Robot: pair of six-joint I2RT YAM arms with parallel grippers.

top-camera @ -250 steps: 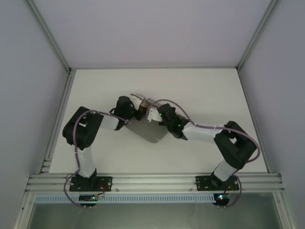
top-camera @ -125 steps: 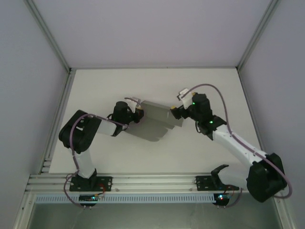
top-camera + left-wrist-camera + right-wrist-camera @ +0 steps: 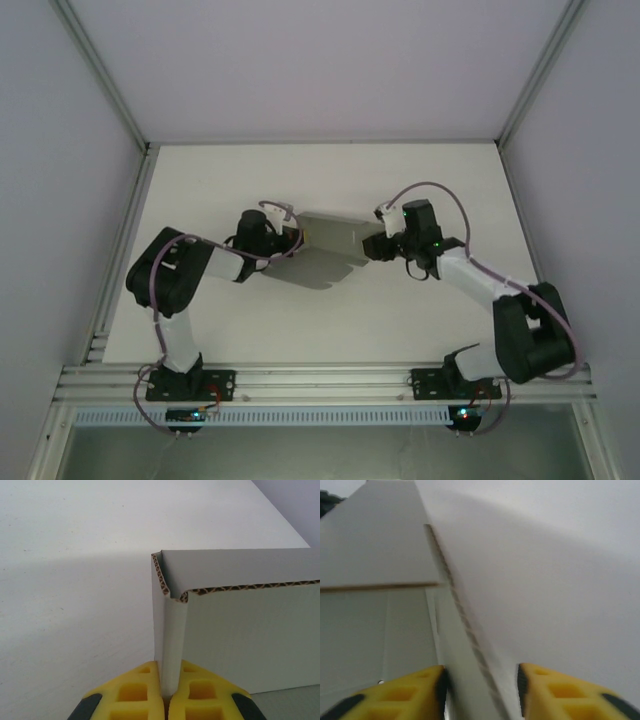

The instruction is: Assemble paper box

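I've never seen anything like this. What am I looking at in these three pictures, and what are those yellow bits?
Two robot arms are bolted to a white table. One picture looks down from above; the other two come from cameras on the wrists, so the yellow bits are each gripper's own fingers. Between the arms is a grey paper box, partly folded. The left gripper is pinching one upright wall; the right gripper has its fingers apart around the opposite edge.

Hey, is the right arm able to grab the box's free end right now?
Probably yes: the right gripper is open astride the box edge, nothing between, while the left gripper holds the other end.
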